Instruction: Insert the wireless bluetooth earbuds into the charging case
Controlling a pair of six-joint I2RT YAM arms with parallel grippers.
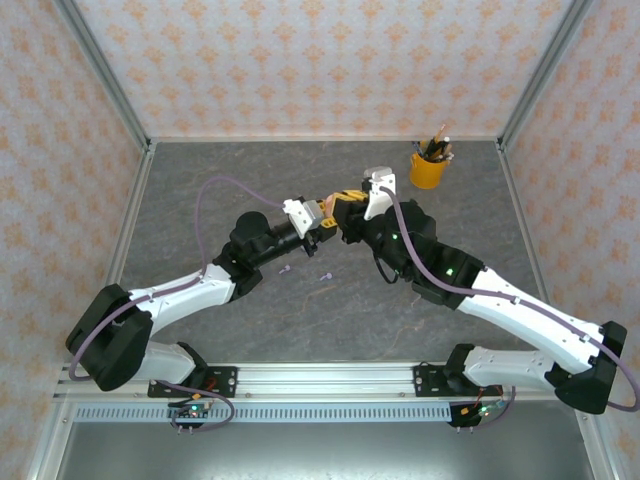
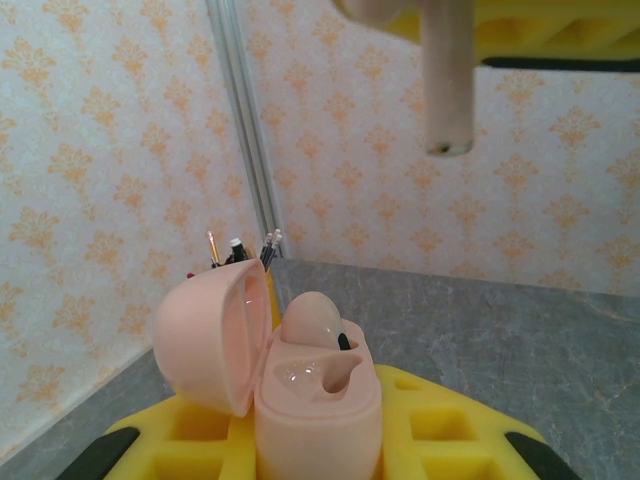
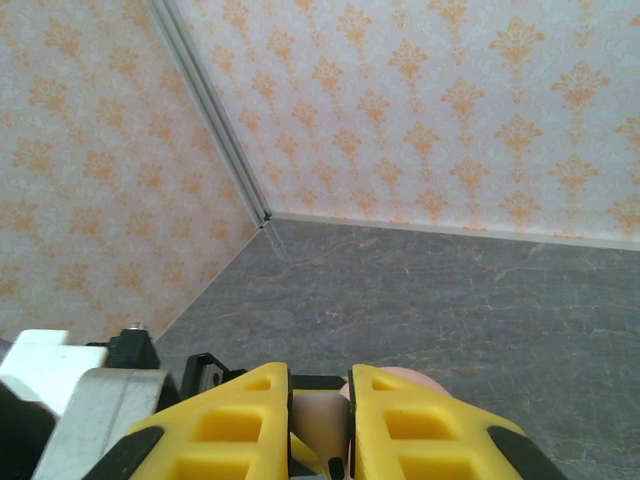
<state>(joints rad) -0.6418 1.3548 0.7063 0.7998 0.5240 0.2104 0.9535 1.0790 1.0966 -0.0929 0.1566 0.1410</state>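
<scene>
My left gripper (image 2: 318,445) is shut on a pale pink charging case (image 2: 320,400), held upright with its lid (image 2: 210,335) swung open to the left. One pink earbud (image 2: 312,320) sits in the case's far socket, and the near socket (image 2: 310,378) is hollow. My right gripper (image 3: 320,425) is shut on a second pink earbud (image 3: 318,420), whose stem (image 2: 447,80) hangs above the case. In the top view both grippers (image 1: 325,222) (image 1: 347,212) meet over mid-table. Two lilac earbuds (image 1: 285,269) (image 1: 325,276) lie on the table below them.
A yellow cup of pens (image 1: 430,168) stands at the back right of the grey table (image 1: 250,330). Patterned walls close in the back and both sides, and a metal rail (image 1: 320,380) runs along the near edge.
</scene>
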